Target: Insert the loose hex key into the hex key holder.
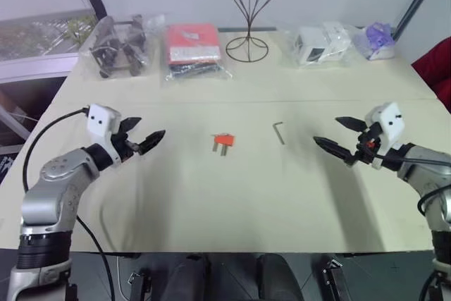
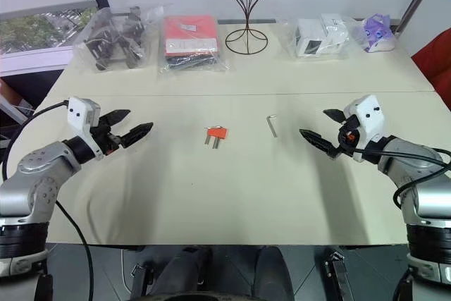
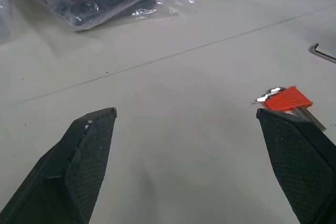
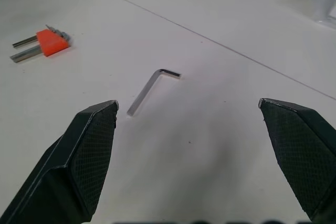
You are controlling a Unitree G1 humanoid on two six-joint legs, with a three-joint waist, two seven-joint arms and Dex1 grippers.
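Table (image 1: 232,195) of pale cream carries the hex key holder (image 1: 223,140) near its middle, a red-orange block lying flat with 2 short metal keys sticking out toward the robot. The loose hex key (image 1: 280,132) lies flat to the right of it, apart from it, its short bent end pointing away from the robot.

Along the far edge sit 4 clear plastic bags: one (image 1: 120,48) with dark metal hardware, one (image 1: 192,51) with a large red packet and dark parts below it, one (image 1: 320,44) with a white boxy item, one (image 1: 377,40) with something purple. A black wire stand (image 1: 248,40) rises between the red packet and the white item.

The left gripper (image 1: 144,135) hovers left of the holder, fingers spread wide and empty. The right gripper (image 1: 340,137) hovers right of the loose key, likewise spread and empty.
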